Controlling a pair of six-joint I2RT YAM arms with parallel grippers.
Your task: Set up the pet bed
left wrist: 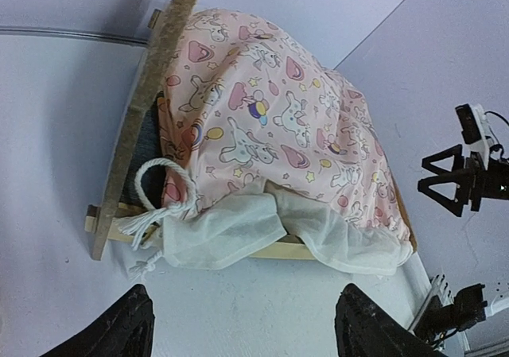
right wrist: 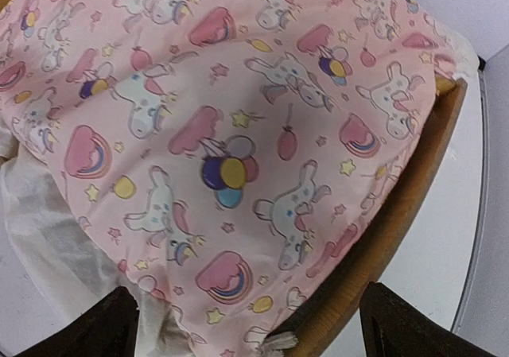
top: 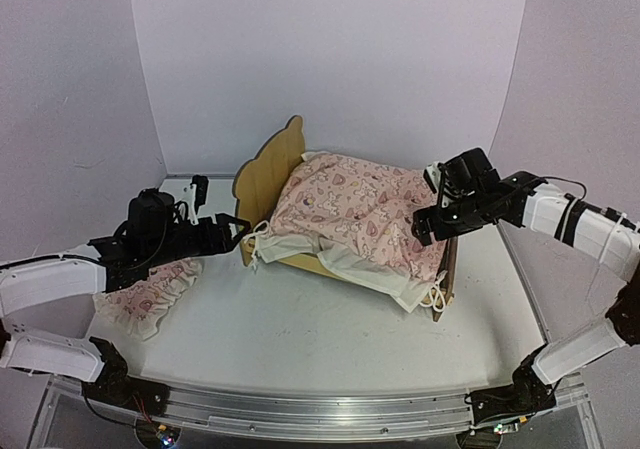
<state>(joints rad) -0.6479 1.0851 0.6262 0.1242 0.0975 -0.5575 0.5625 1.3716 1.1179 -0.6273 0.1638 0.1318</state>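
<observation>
Both jaws are spread wide, gripping nothing. The pet bed (top: 268, 174) sits just ahead of the left gripper (left wrist: 246, 325), headboard end nearest. The right gripper (right wrist: 250, 325) hovers right above the pink blanket (top: 350, 209) covering it.

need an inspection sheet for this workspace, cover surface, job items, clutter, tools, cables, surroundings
surface: white table
job's things: pet bed upright mid-table; pink blanket bunched over it, white edge hanging over the side; pink pillow on the table left of the bed
clutter: small dark object by the back wall, too small to identify
tools: left tool open, empty, at the bed's head end; right tool open, empty, over the blanket at the foot end
cables: thin black wire looping off the right arm
surroundings: plain pale walls; metal rail along the near edge
</observation>
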